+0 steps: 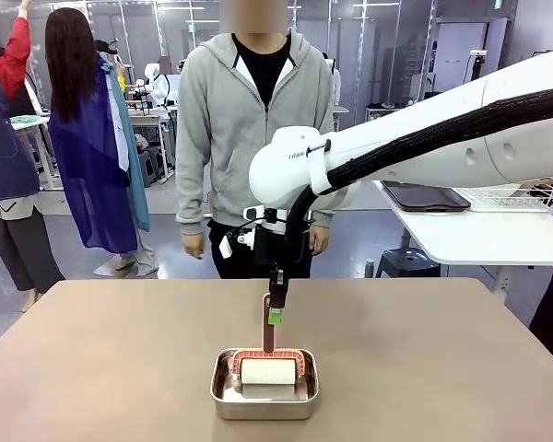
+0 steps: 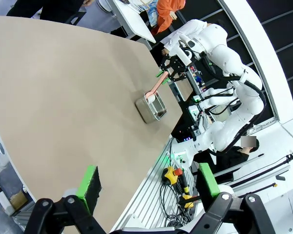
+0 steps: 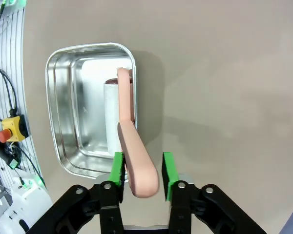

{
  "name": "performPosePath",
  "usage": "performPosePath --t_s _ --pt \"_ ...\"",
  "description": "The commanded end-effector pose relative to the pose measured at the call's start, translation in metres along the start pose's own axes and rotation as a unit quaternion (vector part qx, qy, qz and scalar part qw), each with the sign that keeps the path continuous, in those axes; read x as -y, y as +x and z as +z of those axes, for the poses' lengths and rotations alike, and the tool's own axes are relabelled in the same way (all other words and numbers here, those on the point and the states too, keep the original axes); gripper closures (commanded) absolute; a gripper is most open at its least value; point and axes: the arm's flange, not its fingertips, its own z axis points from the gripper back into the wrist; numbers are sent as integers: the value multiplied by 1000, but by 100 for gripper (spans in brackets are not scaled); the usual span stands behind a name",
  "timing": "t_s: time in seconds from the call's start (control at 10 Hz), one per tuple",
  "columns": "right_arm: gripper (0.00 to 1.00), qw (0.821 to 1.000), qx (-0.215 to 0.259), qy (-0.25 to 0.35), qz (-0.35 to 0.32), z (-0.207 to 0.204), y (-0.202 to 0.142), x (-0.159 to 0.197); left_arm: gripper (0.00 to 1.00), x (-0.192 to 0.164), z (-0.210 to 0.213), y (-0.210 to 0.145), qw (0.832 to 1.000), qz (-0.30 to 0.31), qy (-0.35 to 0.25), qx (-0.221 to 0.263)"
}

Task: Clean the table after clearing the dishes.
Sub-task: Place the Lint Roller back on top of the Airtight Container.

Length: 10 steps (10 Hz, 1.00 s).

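The taupe table (image 1: 120,350) carries a small steel pan (image 1: 223,391) near its front middle. In the pan lies a lint roller (image 1: 265,371) with a white roll, its pink handle (image 3: 129,126) standing up out of the pan. My right gripper (image 1: 275,313) hangs over the pan. Its green pads (image 3: 167,170) stand on either side of the handle's top, slightly apart from it, so it is open. My left gripper (image 2: 149,183) is open and holds nothing, above the table's edge far from the pan (image 2: 146,109). The dishes are out of view.
A person in a grey hoodie (image 1: 253,120) stands at the far side, hands down. A white side table (image 1: 479,235) at the right holds a dark tray (image 1: 424,196) and a wire rack. Cables and a red stop button (image 2: 172,174) lie along the robot's side.
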Motion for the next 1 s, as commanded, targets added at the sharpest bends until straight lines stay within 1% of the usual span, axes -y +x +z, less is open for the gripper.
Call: performPosePath --t_s 0.0,0.1,0.2,0.4,0.5,0.6,0.9 --pt "18 1000 -20 -10 1 8 7 -4 0 6 -1 -4 1000 2 2 1" --pt "7 1000 -25 -8 1 9 8 -5 0 6 -1 -4 1000 2 2 1" --pt "0 1000 -19 -9 0 11 6 -5 0 6 -1 -4 1000 2 2 1" --pt "0 1000 -21 -17 -7 9 7 -6 0 6 -1 -4 1000 2 2 1" --pt "2 999 -27 -35 4 8 4 -7 0 6 -1 -4 1000 2 2 1" --pt "2 1000 -9 -8 6 11 3 -1 0 6 -1 -4 1000 2 2 1" --pt "2 1000 -9 -8 6 11 3 -1 0 6 -1 -4 1000 2 2 1"
